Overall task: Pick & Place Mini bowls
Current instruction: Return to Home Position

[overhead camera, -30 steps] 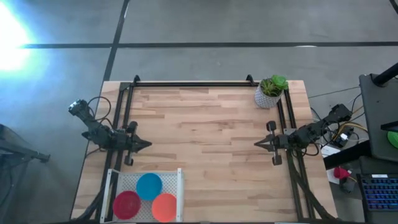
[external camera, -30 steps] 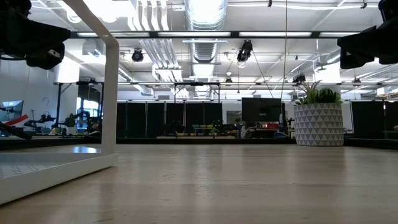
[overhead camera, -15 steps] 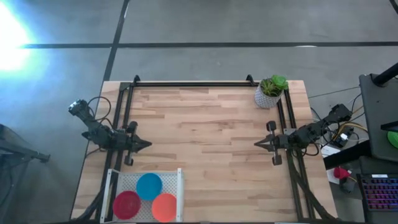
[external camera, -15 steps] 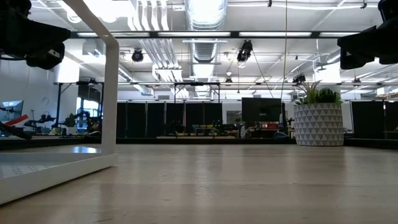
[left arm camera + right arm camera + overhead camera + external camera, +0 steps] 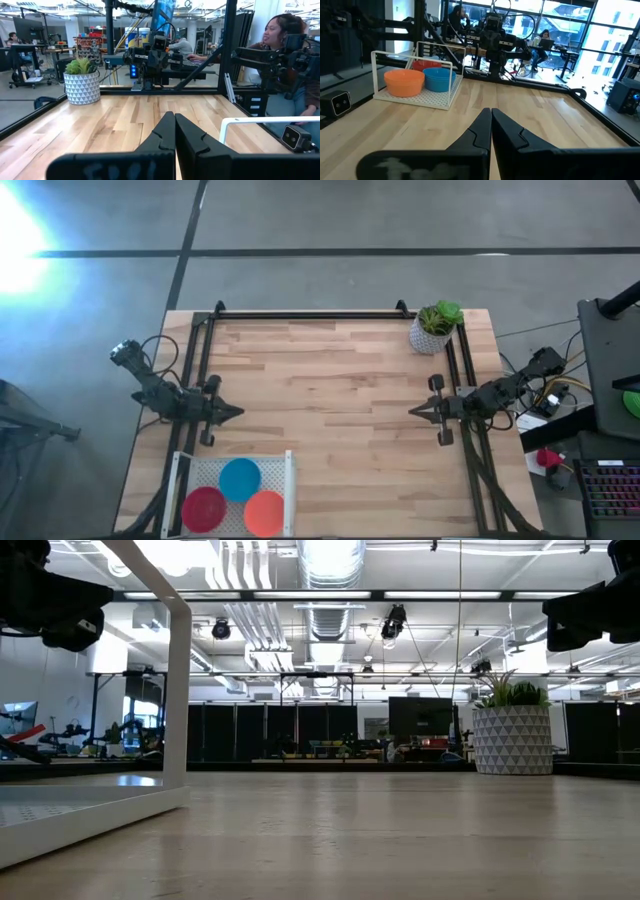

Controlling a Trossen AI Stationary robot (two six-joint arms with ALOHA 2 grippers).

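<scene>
**All stowed, arms idle and empty**

Inside the white rack: red bowls, blue bowls and orange bowls, one colour per spot. Blue is on the rack side nearest the left gripper. Red and orange sit side by side on the rack side away from it, orange nearer the right gripper. Count per pile: can't tell.

The left gripper hangs just beyond the rack, over the table, fingers pressed flat together with nothing between them. The right gripper is well apart from the rack, across the table, tip pointing at the left one, fingers likewise closed and empty.

The plant pot stands at the table corner diagonally opposite the rack.
</scene>
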